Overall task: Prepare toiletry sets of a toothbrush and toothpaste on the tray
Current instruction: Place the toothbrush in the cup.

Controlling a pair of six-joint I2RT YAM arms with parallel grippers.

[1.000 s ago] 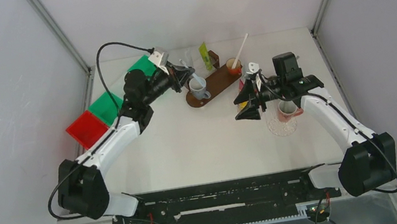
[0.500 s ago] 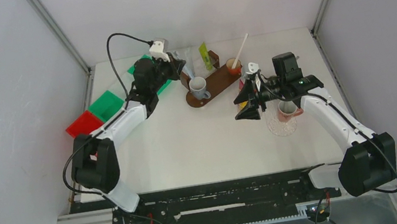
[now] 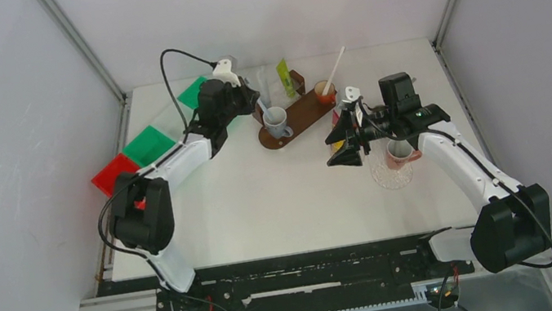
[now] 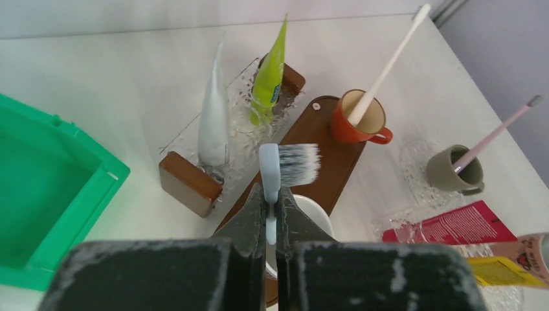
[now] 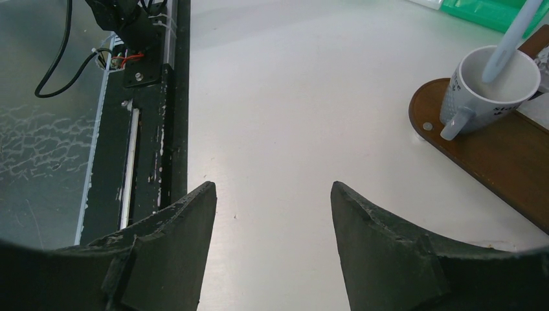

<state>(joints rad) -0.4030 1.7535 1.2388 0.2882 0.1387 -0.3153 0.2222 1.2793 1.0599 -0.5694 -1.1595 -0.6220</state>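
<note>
My left gripper (image 4: 270,194) is shut on a pale blue toothbrush (image 4: 269,170) just below its bristle head. The brush stands with its lower end inside the grey mug (image 5: 492,84) on the brown tray (image 3: 305,115). From above, the left gripper (image 3: 251,101) hovers at the tray's left end. An orange cup (image 4: 359,118) on the tray holds a white toothbrush (image 4: 392,59). A green-yellow tube (image 4: 269,71) stands in a glass rack behind the tray. My right gripper (image 3: 341,146) hangs open over bare table, right of the tray, with nothing between its fingers.
A white tube (image 4: 213,116) shares the rack. Right of the tray are a brown-grey cup (image 4: 453,172) with a pink toothbrush, a flat red tube (image 4: 453,223) and a pink cup (image 3: 399,154) on a glass coaster. Green and red bins (image 3: 147,146) line the left edge.
The left arm's elbow and shoulder have swung toward the far side, while its gripper has stayed by the grey mug with the toothbrush. The right arm has not moved.
</note>
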